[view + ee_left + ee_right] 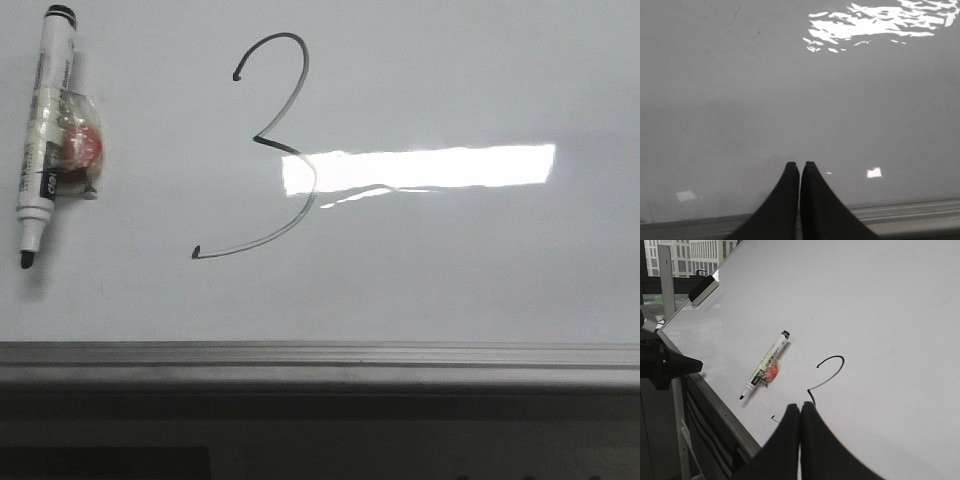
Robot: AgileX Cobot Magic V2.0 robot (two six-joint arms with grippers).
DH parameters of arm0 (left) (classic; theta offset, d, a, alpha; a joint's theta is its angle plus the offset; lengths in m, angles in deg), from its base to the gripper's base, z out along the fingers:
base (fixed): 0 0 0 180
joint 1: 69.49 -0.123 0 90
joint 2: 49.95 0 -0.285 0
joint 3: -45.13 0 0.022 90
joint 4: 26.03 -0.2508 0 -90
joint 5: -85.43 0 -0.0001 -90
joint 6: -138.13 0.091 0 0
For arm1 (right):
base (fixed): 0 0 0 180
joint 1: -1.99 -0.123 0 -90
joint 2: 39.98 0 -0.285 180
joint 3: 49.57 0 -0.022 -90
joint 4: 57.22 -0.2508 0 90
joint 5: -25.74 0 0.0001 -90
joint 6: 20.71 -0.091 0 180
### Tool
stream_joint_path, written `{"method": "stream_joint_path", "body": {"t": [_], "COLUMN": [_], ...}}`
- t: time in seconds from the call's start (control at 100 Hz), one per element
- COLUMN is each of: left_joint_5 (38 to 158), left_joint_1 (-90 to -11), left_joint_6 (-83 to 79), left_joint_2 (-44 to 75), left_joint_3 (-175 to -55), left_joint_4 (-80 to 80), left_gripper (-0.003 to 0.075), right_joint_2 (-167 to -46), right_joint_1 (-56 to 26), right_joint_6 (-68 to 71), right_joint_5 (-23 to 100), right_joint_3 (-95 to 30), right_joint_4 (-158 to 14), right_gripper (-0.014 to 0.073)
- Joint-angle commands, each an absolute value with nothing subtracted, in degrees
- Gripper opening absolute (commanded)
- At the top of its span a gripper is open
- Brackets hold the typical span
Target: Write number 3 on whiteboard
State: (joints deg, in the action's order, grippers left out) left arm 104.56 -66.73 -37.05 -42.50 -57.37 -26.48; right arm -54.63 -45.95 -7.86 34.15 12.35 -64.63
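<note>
A thin, slanted black number 3 [270,150] sits on the glossy whiteboard [480,270].

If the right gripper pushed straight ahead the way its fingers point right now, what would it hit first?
Probably the glossy pale whiteboard itself, at the thin black hand-drawn number 3. The shut right gripper points at the digit's middle strokes. The white marker pen lies off to one side, outside that line. Depth is unclear.

My whiteboard [480,260] lies flat, its grey frame edge [320,355] nearest me. On it is the number 3 [275,150], and left of that an uncapped marker [42,130] with something red, perhaps a taped magnet [82,148].
</note>
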Motion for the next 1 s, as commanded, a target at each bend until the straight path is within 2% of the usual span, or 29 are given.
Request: {"method": "stream_joint_path", "body": {"t": [0.0,0.99], "left_joint_5": [101.54,101.26], "left_joint_1": [-66.86,-66.86], "left_joint_6": [-37.71,-37.71], "left_joint_2": [-43.81,-43.81], "left_joint_3": [-55.45,-55.45], "left_joint_4": [-26.03,-26.03], "left_gripper": [-0.0020,-0.0020], "right_joint_2": [-55.20,-55.20], "right_joint_1": [-45.70,-45.57], "right_joint_6": [-7.52,-7.52], "right_joint_5": [29.39,28.84], "right_joint_3": [10.89,11.00], "right_joint_4": [-64.29,-64.16], "right_gripper": [-0.0064,-0.0064]}}
